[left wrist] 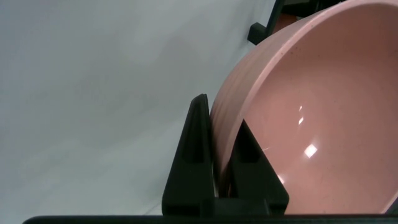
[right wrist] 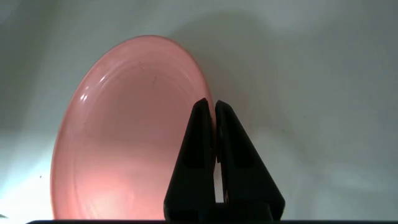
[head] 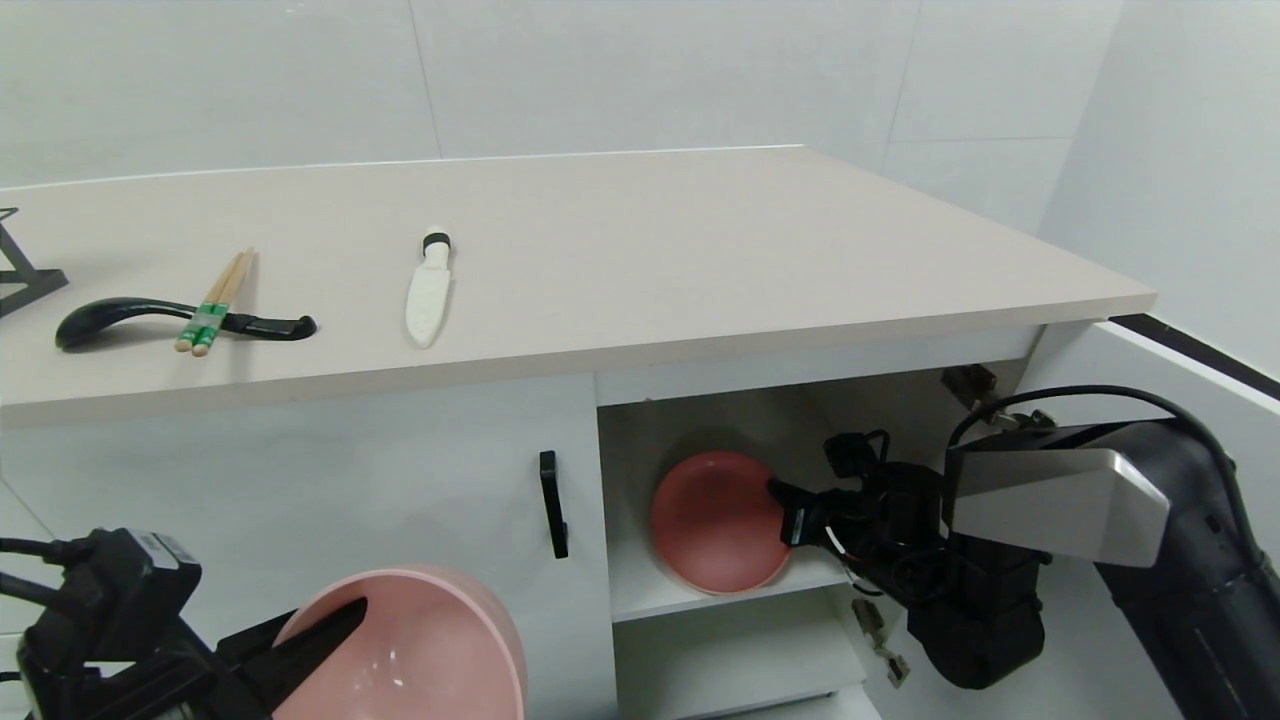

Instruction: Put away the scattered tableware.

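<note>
step: placing the plate (head: 715,520) in the open cupboard (head: 700,420); the bowl (head: 430,650) waits its turn (my read).
right tool (head: 775,490): clenched on the plate's rim, inside the cupboard; the right wrist view shows both fingers pinching the edge.
plate: red, standing on edge and tilted, its lower rim at the upper shelf (head: 660,590); looks to touch the shelf, can't be sure. Face turned out toward the cupboard's opening.
left tool (head: 335,620): grasping the bowl by its rim, one finger inside and one outside; held low, in front of the shut left door (head: 400,480), well apart from the cupboard opening.
bowl: pink, tilted, opening turned up toward the head camera.
table (head: 700,250): holds a black spoon (head: 130,312), chopsticks (head: 215,305) lying across the spoon's handle, and a white knife (head: 430,290) a little to their right. All untouched.
progress: early, judging by this; two pieces in hand, three left on the table.
next move needs: lay or lean the plate so it rests steady on the shelf, then let go and back the right arm straight out without dragging the rim.
after that: bowl goes in; the opening must be free of the right arm first.
risk: a plate on edge could roll or tip off the shelf front when released.
</note>
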